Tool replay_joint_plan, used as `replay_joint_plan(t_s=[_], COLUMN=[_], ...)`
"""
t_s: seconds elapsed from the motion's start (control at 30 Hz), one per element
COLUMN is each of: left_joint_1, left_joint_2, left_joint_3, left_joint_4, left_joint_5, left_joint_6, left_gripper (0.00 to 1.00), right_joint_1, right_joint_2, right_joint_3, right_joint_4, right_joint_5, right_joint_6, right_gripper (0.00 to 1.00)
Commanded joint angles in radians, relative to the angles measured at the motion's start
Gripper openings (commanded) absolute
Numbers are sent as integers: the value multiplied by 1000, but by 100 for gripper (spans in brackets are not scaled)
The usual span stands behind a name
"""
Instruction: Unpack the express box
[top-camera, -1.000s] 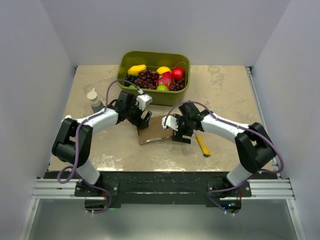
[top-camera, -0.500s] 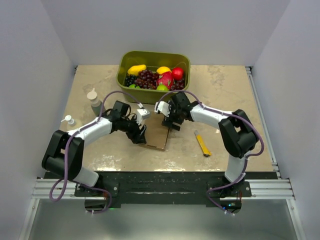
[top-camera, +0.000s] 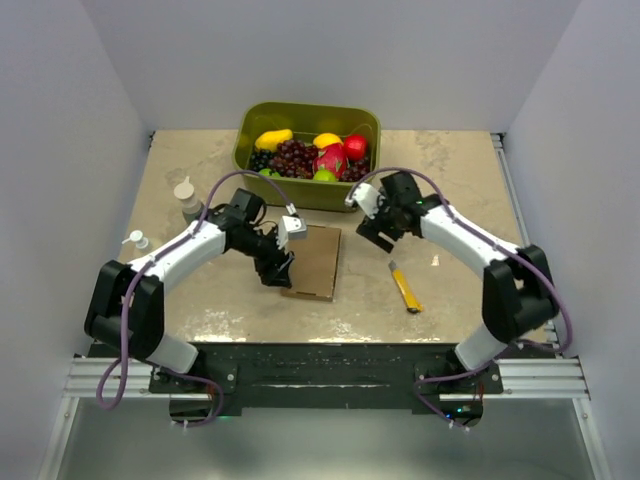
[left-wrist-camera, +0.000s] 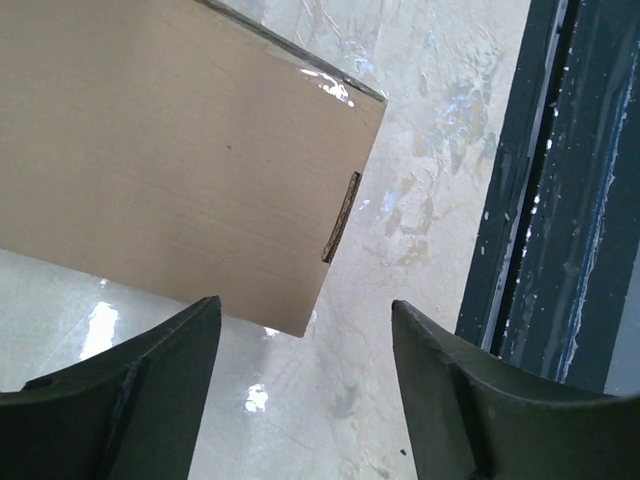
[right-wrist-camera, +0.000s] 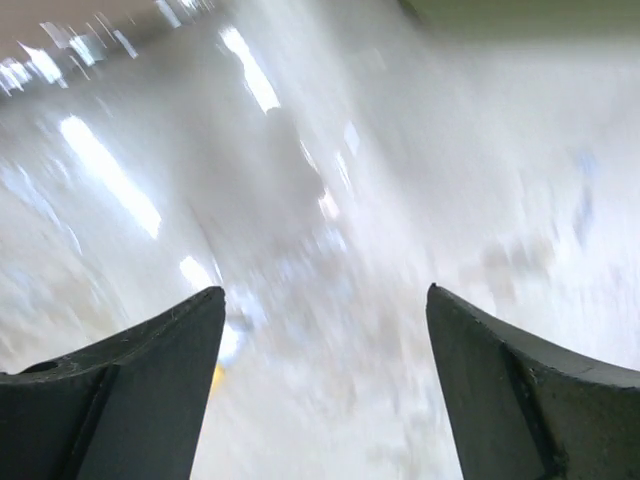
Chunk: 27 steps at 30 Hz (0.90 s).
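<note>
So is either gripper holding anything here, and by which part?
Nothing is held: the left gripper is open by a corner of the flat brown cardboard mailer box, and the right gripper is open over the tabletop.

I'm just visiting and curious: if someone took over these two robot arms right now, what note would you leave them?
Left gripper: open, empty, by the left edge of the thin brown cardboard express box.
Right gripper: open, empty, off to the box's right, not touching it.
Box: lies flat on the table; the lid looks shut.
Done: nothing unpacked yet.
Left: open the lid and empty the box.
</note>
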Motion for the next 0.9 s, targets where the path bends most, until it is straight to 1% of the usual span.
replay_joint_plan(t_s=[0.0,0.03,0.1,0.13,0.17,0.3,0.33,0.5,0.6,0.7,0.73,0.8,0.83,0.87], left_joint_1=[0,0,0,0,0,-1,-1,-1,-1,-1,-1,-1,-1,-1], left_joint_2=[-75,-78,-77,-75,-74,-56,-49,-26,-25,-23,-22,-17,-16,-14], left_joint_3=[10,11,17,26,30,46,59,80,83,91,96,108,111,115], left_joint_4=[66,130,177,215,230,267,270,303,321,318,316,312,312,312], left_joint_5=[-53,-78,-144,-165,-185,-201,-204,-216,-218,-219,-219,-218,-218,-216], left_joint_6=[-54,-136,-198,-251,-272,-302,-318,-364,-382,-378,-376,-371,-368,-364], left_gripper=[75,75,75,75,75,75,75,75,75,75,75,75,75,74], right_joint_1=[-37,-35,-35,-34,-35,-34,-35,-35,-35,-35,-34,-35,-35,-35], right_joint_2=[-199,-228,-297,-310,-319,-336,-344,-347,-335,-306,-296,-269,-263,-259], right_joint_3=[-147,-173,-240,-259,-298,-358,-367,-447,-465,-471,-474,-474,-473,-471], right_joint_4=[-145,-150,-148,-144,-131,-114,-116,-104,-93,-69,-58,-49,-45,-47], right_joint_5=[40,40,40,40,40,40,8,-4,-10,-10,-12,-16,-18,-23], right_joint_6=[26,29,40,50,52,73,74,40,24,18,17,18,20,18], right_gripper=[84,83,82,81,80,78,77,74,74,71,67,62,54,49])
